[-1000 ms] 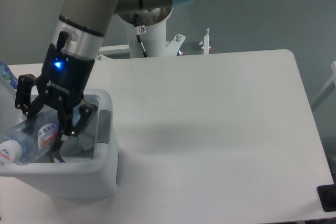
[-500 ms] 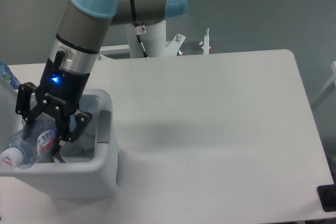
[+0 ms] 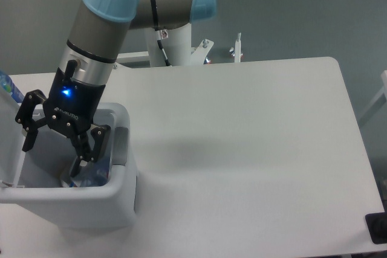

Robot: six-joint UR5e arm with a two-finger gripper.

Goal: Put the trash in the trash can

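Since half a second ago your gripper (image 3: 55, 146) has spread its jaws, dropping the bottle (image 3: 91, 172) into the trash can (image 3: 121, 194) below.

trash can (image 3: 124, 194): left side cut by frame edge | contents mostly hidden behind tool (image 3: 55, 146)
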